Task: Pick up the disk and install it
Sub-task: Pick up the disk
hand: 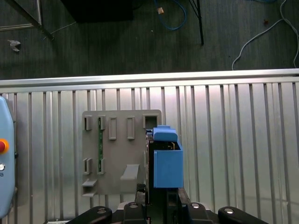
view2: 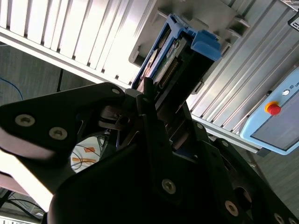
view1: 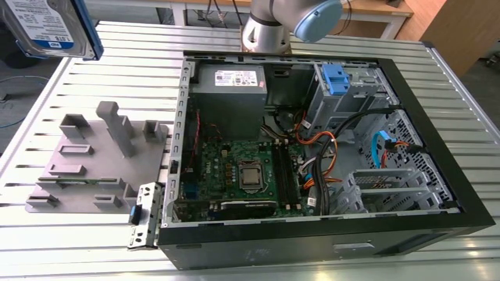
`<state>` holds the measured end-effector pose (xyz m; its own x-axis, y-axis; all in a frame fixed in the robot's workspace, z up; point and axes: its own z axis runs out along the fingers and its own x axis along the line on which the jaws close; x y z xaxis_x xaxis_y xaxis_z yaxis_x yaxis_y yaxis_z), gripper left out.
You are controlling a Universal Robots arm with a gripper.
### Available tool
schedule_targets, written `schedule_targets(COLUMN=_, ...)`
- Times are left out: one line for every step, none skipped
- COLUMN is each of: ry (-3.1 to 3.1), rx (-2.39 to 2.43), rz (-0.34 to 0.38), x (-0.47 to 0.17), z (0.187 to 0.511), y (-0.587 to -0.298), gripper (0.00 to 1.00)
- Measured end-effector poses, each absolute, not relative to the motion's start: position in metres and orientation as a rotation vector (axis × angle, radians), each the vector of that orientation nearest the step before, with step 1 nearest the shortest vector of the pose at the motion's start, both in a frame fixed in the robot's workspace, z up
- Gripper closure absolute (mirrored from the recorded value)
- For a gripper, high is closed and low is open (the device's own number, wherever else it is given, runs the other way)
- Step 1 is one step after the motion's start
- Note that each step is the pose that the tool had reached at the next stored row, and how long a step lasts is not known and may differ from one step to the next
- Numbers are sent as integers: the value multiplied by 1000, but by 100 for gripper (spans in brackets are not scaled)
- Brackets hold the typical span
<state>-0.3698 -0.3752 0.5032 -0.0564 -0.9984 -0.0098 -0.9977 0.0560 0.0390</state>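
Note:
The disk hangs high at the exterior view's upper left, well above the slatted table, showing its white-and-blue label and blue carrier edge. In the second wrist view my gripper is shut on the disk, its black fingers clamped on the two flat sides. The first wrist view looks down along the disk's blue carrier, held over the edge of the grey fixture plate, with my gripper at its base.
An open computer case lies on the table at the exterior view's right, with a drive cage and blue latch at its far corner. The grey fixture plate has upright posts. A pendant with a red button lies nearby.

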Motion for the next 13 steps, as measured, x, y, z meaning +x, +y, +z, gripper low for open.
schedule_targets(ry=-2268, rx=2144, rz=-55, x=-370, z=503, y=-375, gripper=65)
schedule_targets(ry=-2268, rx=2144, rz=-55, x=-369, z=503, y=-375, gripper=65)
schedule_targets(ry=-2268, rx=2144, rz=-55, x=-369, z=503, y=-375, gripper=65)
schedule_targets(ry=-2269, rx=2145, rz=-56, x=-368, z=503, y=-375, gripper=65)
schedule_targets(ry=-2269, rx=2144, rz=-56, x=-367, z=503, y=-375, gripper=65)
schedule_targets(ry=-2269, rx=2144, rz=-56, x=-367, z=503, y=-375, gripper=65)
schedule_targets(ry=-2269, rx=2144, rz=-56, x=-367, z=503, y=-375, gripper=65)
schedule_targets(ry=-2269, rx=2145, rz=-56, x=-367, z=503, y=-375, gripper=65)
schedule_targets(ry=-2269, rx=2145, rz=-56, x=-367, z=503, y=-375, gripper=65)
schedule_targets(ry=-2269, rx=2145, rz=-56, x=-366, z=503, y=-375, gripper=65)
schedule_targets(ry=-2269, rx=2145, rz=-56, x=-366, z=503, y=-375, gripper=65)
schedule_targets(ry=-2269, rx=2145, rz=-55, x=-365, z=503, y=-375, gripper=65)
schedule_targets(ry=-2269, rx=2144, rz=-56, x=-365, z=503, y=-375, gripper=65)
